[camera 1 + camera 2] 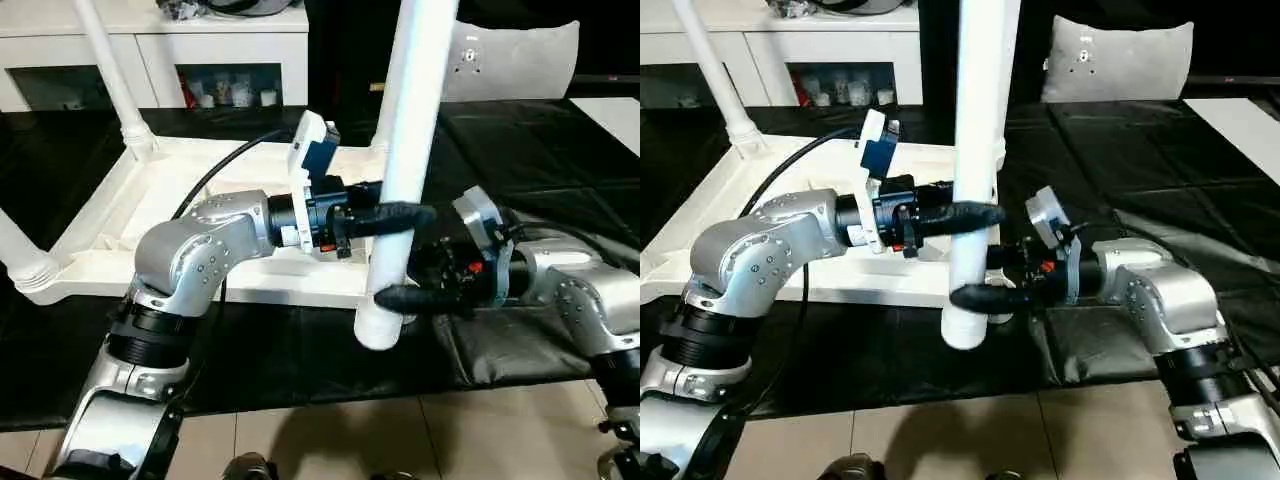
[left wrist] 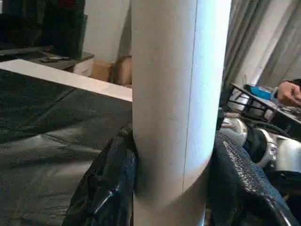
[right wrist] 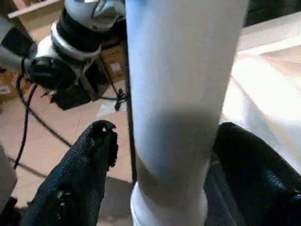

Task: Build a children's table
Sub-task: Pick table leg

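The left gripper (image 1: 385,218) was clamped on a white leg (image 1: 408,150) held upright in the air, one black finger wrapped across the tube's front and both pads pressed to its sides in the left wrist view; lower down, the right gripper (image 1: 405,297) straddled the same leg near its bottom end, one finger (image 3: 77,176) standing just off the tube, so whether it truly gripped I could not tell. The leg's foot (image 1: 964,330) hung just in front of the near edge of the tabletop (image 1: 150,215), which lay upside down on the black-covered work table (image 1: 560,150), ribs facing up.

As for progress — three legs looked already seated: one (image 1: 108,60) at the far left corner, one (image 1: 22,255) at the near left, and one partly hidden behind the held leg at the far right; by my judgement only this fourth leg remained, to be dropped into the near right corner socket, which the arms hid.

The leg was a smooth, matt plastic tube, gently tapered, with a stepped collar at its end; the tabletop was the same white plastic, moulded and rounded at the corners; the table's cover was creased and faintly glossy; the fingers' pads looked textured.
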Controlling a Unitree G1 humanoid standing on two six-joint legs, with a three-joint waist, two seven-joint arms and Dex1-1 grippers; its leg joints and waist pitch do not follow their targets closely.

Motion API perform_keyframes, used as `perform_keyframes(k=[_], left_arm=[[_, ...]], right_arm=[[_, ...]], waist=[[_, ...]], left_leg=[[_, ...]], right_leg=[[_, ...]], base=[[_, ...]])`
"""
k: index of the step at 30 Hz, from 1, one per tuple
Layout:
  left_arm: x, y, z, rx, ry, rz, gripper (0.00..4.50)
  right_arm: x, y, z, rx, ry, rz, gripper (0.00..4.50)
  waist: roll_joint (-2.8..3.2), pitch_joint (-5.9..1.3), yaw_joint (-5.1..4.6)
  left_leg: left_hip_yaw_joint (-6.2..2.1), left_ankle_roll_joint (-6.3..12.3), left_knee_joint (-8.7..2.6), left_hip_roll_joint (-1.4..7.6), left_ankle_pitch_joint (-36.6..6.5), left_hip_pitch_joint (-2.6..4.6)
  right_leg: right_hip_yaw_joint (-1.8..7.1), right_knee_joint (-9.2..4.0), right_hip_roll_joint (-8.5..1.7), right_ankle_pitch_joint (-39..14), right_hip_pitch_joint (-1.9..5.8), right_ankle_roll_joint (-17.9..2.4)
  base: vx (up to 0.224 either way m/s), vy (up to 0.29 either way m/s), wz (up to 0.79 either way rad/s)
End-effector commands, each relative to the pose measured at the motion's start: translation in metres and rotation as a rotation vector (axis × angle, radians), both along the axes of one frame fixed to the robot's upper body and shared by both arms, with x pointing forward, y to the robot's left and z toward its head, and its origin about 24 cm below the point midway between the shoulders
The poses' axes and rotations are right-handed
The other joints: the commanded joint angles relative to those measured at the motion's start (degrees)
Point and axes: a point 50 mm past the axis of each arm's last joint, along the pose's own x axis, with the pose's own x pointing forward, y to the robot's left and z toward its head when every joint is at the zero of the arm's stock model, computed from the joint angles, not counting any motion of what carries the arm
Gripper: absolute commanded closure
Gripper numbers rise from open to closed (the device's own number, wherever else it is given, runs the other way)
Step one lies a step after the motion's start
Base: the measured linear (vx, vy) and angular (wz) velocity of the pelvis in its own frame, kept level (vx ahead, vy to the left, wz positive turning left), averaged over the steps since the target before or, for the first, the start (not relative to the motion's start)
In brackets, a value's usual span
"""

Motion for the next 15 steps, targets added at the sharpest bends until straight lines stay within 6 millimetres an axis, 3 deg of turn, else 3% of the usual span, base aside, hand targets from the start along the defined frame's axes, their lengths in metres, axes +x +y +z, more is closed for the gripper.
perform_keyframes(k=[1,2,6,15], left_arm=[[-0.0046,-0.0041,0.0067,0.006,-0.034,-0.036,2.71],[-0.0049,-0.0042,0.0067,0.007,-0.035,-0.039,2.71],[-0.0055,-0.0047,0.0073,0.004,-0.038,-0.048,2.71],[-0.0077,-0.0094,0.0096,-0.016,-0.040,-0.066,2.71]], right_arm=[[-0.0001,-0.0001,0.0031,-0.024,-0.025,0.038,0.87],[-0.0003,-0.0001,0.0023,-0.027,-0.021,0.043,1.16],[0.0009,0.0002,-0.0012,-0.040,-0.028,0.054,1.29],[0.0033,0.0063,-0.0023,0.007,-0.023,0.059,2.10]], waist=[[-1.14,-4.92,0.00],[-1.04,-4.86,0.01],[-1.12,-4.91,0.00],[-1.11,-4.96,-0.03]], left_leg=[[-0.03,2.67,-3.22,1.06,-7.1,0.63],[-0.06,2.77,-3.26,1.08,-7.1,0.65],[-0.02,2.88,-3.20,1.03,-6.9,0.64],[-0.04,3.20,-3.15,1.09,-6.7,0.62]], right_leg=[[2.18,-4.13,-3.85,-15.6,3.58,-9.1],[2.18,-4.18,-3.83,-15.7,3.52,-9.1],[2.15,-4.16,-3.81,-15.6,3.49,-9.4],[2.11,-4.15,-3.82,-15.9,3.52,-9.4]], base=[[0.000,0.000,0.00],[0.000,0.000,0.00],[0.000,0.000,0.00],[0.000,0.000,0.00]])
